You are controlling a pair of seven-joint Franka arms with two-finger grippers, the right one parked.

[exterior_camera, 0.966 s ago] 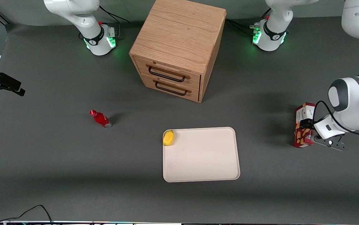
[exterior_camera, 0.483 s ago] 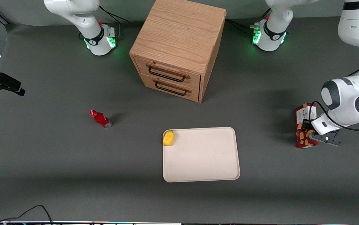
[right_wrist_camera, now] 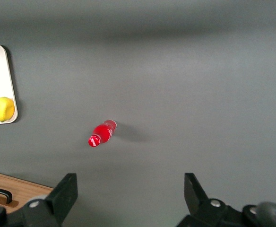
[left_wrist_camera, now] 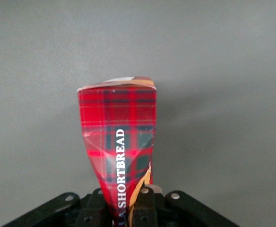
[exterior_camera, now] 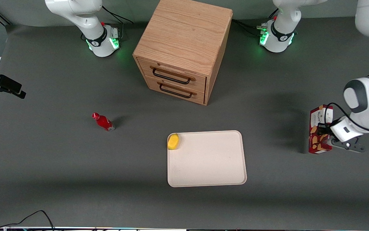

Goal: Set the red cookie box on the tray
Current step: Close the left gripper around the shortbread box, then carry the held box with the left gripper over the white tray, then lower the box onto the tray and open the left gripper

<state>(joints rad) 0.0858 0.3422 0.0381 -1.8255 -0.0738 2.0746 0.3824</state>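
Gripper point(exterior_camera: 325, 134) fingers held the red cookie box point(exterior_camera: 320, 129), toward the working arm's end, well apart from the tray point(exterior_camera: 210, 179).

"SHORTBREAD" runs in white capitals along the red cookie box point(left_wrist_camera: 119, 156) (its tartan side), held in the tool point(left_wrist_camera: 128, 208).

A big dark gray bench point(exterior_camera: 59, 160) fills the view. A light wooden cabinet point(exterior_camera: 184, 48) with two drawers and black handles stands on it. Soft shadows lie across the gray top.
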